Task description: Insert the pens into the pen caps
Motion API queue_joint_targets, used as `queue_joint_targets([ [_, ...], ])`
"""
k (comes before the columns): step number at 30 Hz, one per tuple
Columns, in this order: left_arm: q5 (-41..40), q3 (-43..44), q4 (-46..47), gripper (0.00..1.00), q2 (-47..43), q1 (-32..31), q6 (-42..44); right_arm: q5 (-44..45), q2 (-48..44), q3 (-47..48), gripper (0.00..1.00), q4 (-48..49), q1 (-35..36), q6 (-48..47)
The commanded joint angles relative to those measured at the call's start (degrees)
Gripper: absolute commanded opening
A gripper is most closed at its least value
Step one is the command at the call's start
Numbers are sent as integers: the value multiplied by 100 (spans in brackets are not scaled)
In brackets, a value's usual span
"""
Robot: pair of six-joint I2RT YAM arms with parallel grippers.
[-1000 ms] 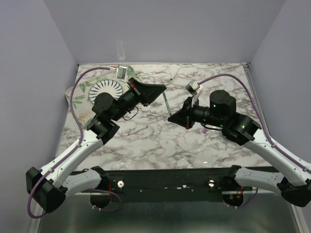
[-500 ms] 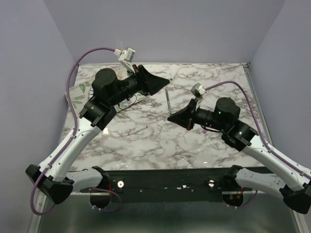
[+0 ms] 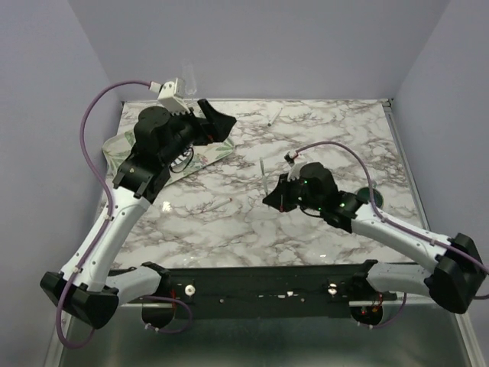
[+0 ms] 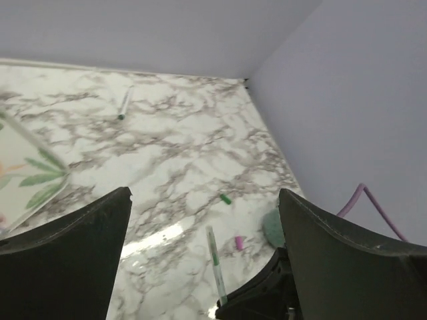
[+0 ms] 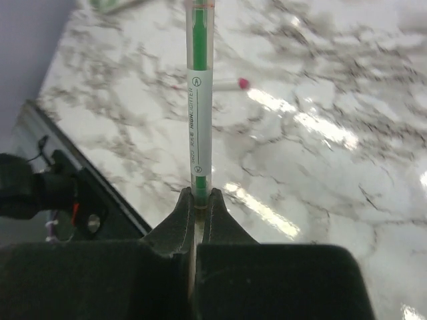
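Right gripper [image 5: 197,198] hangs above the middle of the table [image 3: 328,126], with small things scattered round it. A green cap [image 4: 225,199] and a pink cap [image 4: 239,243] lie near each other but apart on the tabletop, close to a round dull-green object [image 4: 272,227]. A second pen [image 3: 273,116] lies well away by the far edge, and a pink-tipped pen [image 5: 223,83] lies flat nearer the arm bases. A leaf-printed tray [image 3: 118,147] sits at the left.

The table is glossy, white with grey marble veining. The caps are tiny plastic stubs.

The right gripper's fingers are pressed together on one end of a highlighter pen [image 5: 199,100], a slim pale barrel with a green core and a printed label, sticking straight out from the fingertips, clear of the table. The left gripper [image 3: 223,126] is high over the tray's edge, its black fingers spread wide and empty.
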Motion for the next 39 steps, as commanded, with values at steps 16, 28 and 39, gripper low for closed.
queue_joint_targets([
  [16, -2270, -1870, -46, 99, -1317, 19, 806, 2182, 3552, 1435, 14, -1631, -193, 1000],
  [28, -2244, -1870, -38, 99, -1265, 28, 789, 2191, 3588, 1392, 24, -1737, -193, 948],
  [39, -2270, -1887, -37, 99, -1212, 28, 789, 2042, 3474, 1321, 31, -1685, -193, 816],
])
